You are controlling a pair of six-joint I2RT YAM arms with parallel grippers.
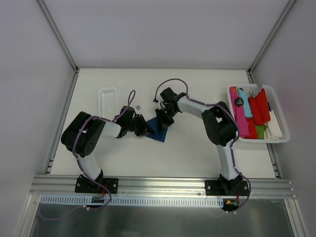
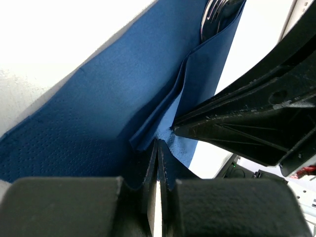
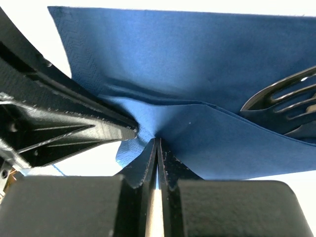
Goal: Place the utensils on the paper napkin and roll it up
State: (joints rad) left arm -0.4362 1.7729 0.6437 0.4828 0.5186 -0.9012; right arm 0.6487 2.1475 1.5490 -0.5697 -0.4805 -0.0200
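Observation:
The dark blue paper napkin point(image 1: 160, 132) lies mid-table, one flap folded over. Silver utensils stick out from under that flap: fork tines point(image 3: 286, 101) at the right of the right wrist view, and shiny metal point(image 2: 217, 15) at the top of the left wrist view. My left gripper point(image 1: 145, 129) point(image 2: 157, 144) is shut, its tips pinching the flap's edge. My right gripper point(image 1: 163, 118) point(image 3: 158, 141) is also shut, and the napkin point(image 3: 187, 54) puckers where it is pinched. The two grippers meet tip to tip. Each wrist view shows the other gripper's black fingers point(image 2: 247, 123) point(image 3: 74, 123).
An empty white tray point(image 1: 106, 98) lies at the back left. A white basket point(image 1: 260, 140) holding red, pink and turquoise plastic pieces stands at the right edge. White walls close in the table on three sides.

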